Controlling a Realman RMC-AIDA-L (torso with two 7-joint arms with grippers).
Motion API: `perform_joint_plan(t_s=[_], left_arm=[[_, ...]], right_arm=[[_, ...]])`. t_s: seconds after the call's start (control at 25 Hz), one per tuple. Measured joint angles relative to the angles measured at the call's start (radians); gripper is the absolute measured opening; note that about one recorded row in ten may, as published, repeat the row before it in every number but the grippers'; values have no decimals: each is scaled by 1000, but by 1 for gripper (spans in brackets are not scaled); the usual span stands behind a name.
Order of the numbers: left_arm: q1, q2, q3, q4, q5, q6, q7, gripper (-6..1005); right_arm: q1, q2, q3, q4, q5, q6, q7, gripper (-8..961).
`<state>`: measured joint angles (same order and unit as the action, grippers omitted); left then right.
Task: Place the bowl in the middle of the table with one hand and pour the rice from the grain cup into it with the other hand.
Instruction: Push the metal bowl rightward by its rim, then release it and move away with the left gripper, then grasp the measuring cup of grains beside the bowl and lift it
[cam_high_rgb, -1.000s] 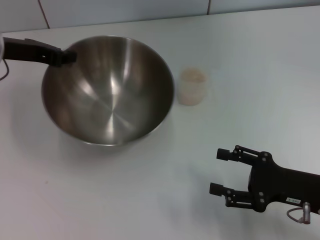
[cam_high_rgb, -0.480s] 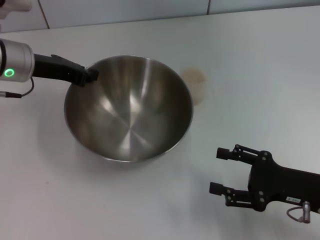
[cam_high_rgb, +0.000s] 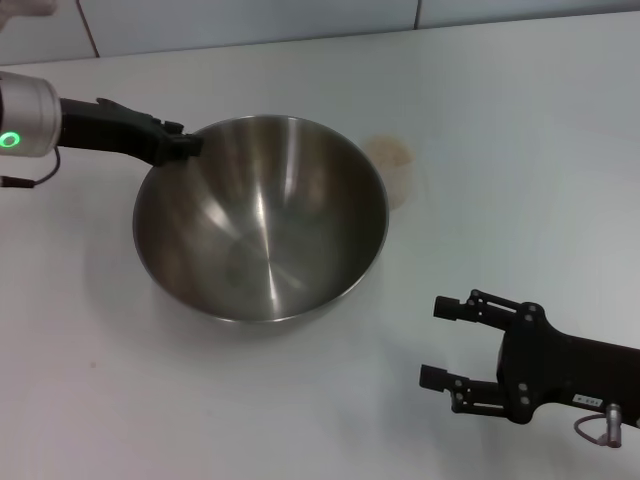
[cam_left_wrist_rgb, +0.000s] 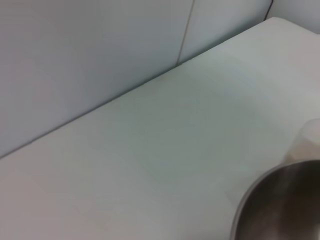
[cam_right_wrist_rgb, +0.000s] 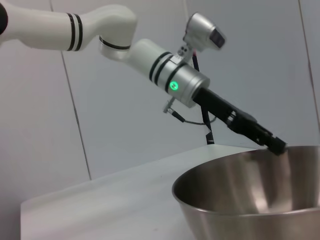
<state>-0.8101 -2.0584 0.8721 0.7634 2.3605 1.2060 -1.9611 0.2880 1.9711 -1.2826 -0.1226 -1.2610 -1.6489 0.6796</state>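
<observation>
Shiny steel bowl (cam_high_rgb: 262, 218) sits mid-desk (cam_high_rgb: 520, 130), left gripper (cam_high_rgb: 180, 147) opening at its far-left rim. Grain cup (cam_high_rgb: 393, 170) just behind bowl's right. Right gripper (cam_high_rgb: 447, 343) spread wide, empty, near front-right.

No readable text anywhere. Small white label on the right gripper (cam_high_rgb: 462, 350), print too small to make out. Nothing on bowl (cam_high_rgb: 260, 215) or cup (cam_high_rgb: 392, 170).
</observation>
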Motion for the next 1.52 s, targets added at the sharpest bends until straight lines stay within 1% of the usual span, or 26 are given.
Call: perform_joint_plan(t_s=[0.04, 0.16, 0.2, 0.24, 0.28, 0.32, 0.36, 0.4, 0.44, 0.48, 0.56, 0.6, 0.68, 0.8, 0.92, 0.96, 1.04, 1.52], left_arm=[[12, -1, -1, 30, -4, 21, 11, 204], [78, -9, 5, 135, -56, 91, 91, 255], [78, -9, 5, 135, -56, 91, 91, 273], [114, -9, 14, 166, -100, 112, 130, 290], [189, -6, 28, 205, -193, 144, 208, 307], [205, -4, 29, 209, -212, 150, 225, 324], [236, -2, 30, 218, -243, 164, 263, 341], [236, -2, 30, 218, -243, 164, 263, 358], [275, -2, 33, 230, -267, 202, 314, 375], [281, -2, 34, 233, -268, 214, 322, 582], [294, -2, 37, 241, -265, 247, 332, 674], [294, -2, 37, 241, -265, 247, 332, 720], [297, -2, 40, 242, -255, 273, 332, 812], [301, -2, 52, 244, -253, 282, 332, 818], [301, -2, 52, 244, -253, 282, 332, 825], [302, -4, 71, 246, -253, 279, 331, 827], [302, -4, 74, 246, -253, 279, 330, 827], [297, -4, 95, 249, -253, 284, 324, 827]], right_arm=[[-2, 0, 3, 0, 0, 2, 0, 794], [-17, 0, 41, 0, 8, 32, 0, 794], [-27, 1, 80, 0, 10, 57, 0, 794], [-36, 5, 122, -1, 10, 80, -1, 794], [-47, 12, 171, -2, 10, 109, -4, 794], [-57, 23, 234, -6, 11, 140, -7, 794], [-64, 34, 284, -12, 11, 167, -8, 794], [-70, 49, 343, -22, 11, 202, -8, 794], [-74, 65, 386, -37, 11, 234, -9, 794], [-77, 82, 428, -55, 11, 275, -9, 794], [-69, 107, 473, -81, 11, 340, -9, 794], [-59, 113, 486, -85, 12, 360, -9, 794], [-24, 114, 506, -59, 12, 385, -9, 793], [21, 113, 524, -31, 12, 417, -11, 793], [57, 113, 525, -19, 13, 447, -12, 793], [68, 112, 524, -13, 13, 453, -12, 793], [87, 112, 521, -5, 13, 464, -12, 793], [154, 114, 528, 9, 14, 518, -12, 793]])
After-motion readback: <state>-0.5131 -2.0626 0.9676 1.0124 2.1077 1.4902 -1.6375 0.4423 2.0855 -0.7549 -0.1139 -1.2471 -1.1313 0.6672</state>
